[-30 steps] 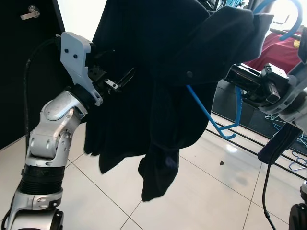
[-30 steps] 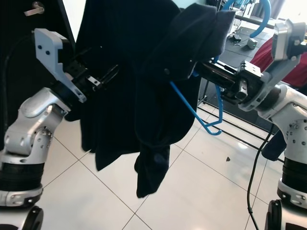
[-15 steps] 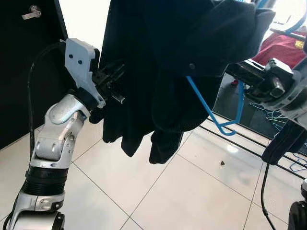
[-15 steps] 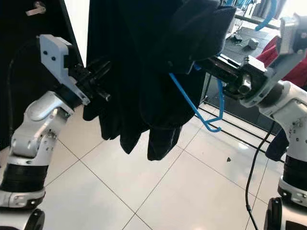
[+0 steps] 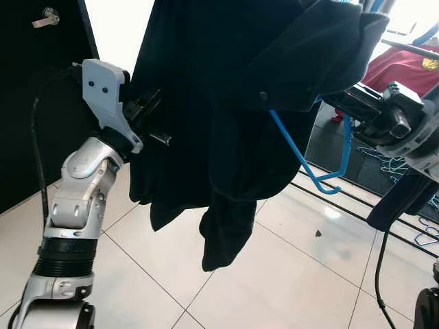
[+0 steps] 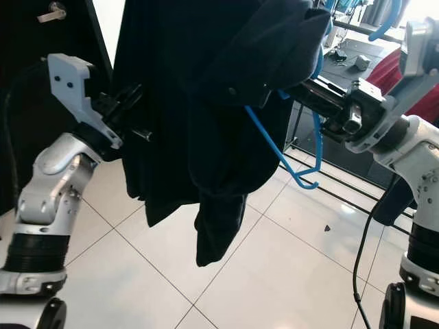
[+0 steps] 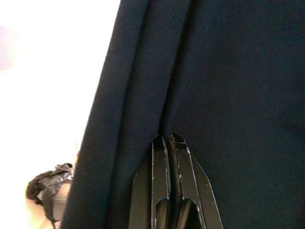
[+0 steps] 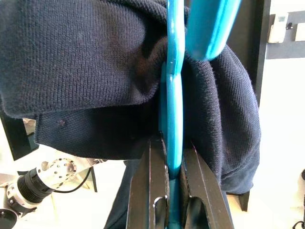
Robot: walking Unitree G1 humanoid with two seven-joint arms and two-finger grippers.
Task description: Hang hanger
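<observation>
Blue hanger (image 8: 172,119) clamped in right hand (image 8: 174,157); dark garment (image 5: 233,103) pinched by left hand (image 7: 170,143). Hanging not yet done.

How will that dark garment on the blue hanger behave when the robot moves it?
The dark garment looks floppy: it drapes in folds and a loose end dangles, so it will probably sway. Bunched over the blue hanger, it might slip. The right pincer grips only the hanger.
</observation>
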